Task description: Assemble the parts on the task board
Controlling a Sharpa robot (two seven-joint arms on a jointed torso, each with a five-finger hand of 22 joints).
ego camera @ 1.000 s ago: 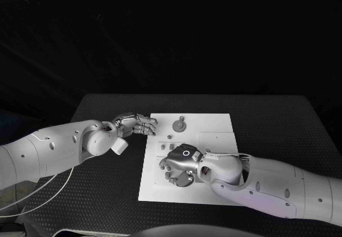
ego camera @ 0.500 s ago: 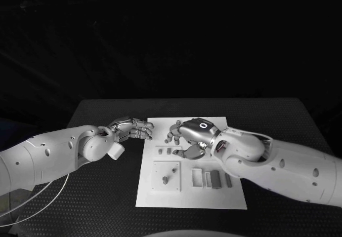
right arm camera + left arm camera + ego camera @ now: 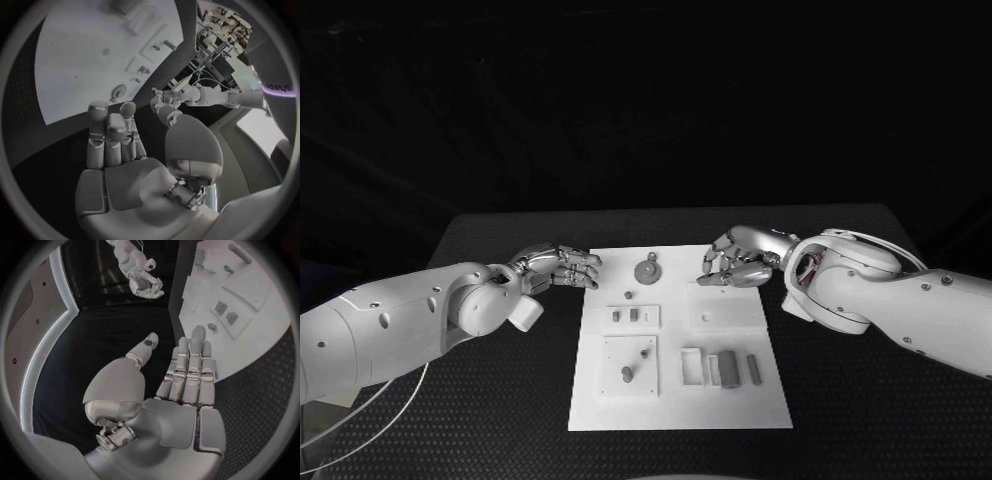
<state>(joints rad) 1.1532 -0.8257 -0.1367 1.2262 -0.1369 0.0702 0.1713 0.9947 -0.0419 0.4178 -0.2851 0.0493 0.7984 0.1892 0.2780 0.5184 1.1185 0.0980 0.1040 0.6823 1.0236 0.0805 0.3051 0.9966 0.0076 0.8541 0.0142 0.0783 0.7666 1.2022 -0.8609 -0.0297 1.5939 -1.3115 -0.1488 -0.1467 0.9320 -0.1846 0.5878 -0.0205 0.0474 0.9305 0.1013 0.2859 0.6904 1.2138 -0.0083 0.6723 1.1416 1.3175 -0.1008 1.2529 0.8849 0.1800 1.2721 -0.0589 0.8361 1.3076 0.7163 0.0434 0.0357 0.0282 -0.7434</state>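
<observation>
R hand (image 3: 740, 262) moved right, still over task board (image 3: 733, 420)

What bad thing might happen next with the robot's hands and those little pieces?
1. The right hand hovers at the white board's far right corner, close to the round piece; reaching in, it might knock that piece away.
2. The left hand sits at the board's left edge; a bump might shift the whole board.
3. The long pieces lie close together, so grabbing one might push its neighbours.
</observation>
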